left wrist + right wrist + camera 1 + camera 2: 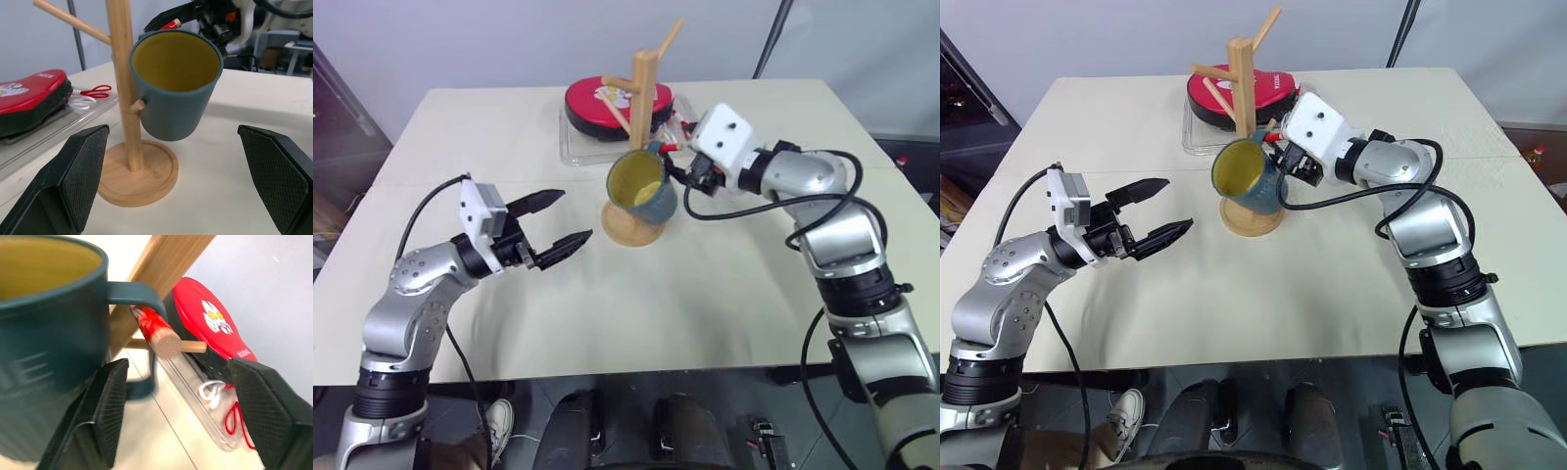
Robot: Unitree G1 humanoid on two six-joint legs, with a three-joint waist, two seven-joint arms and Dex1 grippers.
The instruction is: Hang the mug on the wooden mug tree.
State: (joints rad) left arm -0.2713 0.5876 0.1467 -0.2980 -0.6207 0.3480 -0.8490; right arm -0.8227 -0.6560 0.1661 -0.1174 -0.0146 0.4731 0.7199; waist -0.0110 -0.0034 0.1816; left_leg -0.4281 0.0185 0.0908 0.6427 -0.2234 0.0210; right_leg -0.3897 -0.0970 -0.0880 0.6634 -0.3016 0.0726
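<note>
Nearest the camera, the left claw (558,217) hangs over the pale bench (724,284) with its two black fingers spread wide and nothing between them, pointing at the light wooden mug tree (642,98). On that tree's only red peg (155,330) hangs the dark teal-blue ceramic mug (642,189), its pale yellow inside facing the camera, its loop handle (139,296) threaded over the peg. Just beside the handle, the right claw (176,396) stands parted, gripping nothing. Behind the tree lies a red padded case (1268,88) on a clear tray (576,147).
</note>
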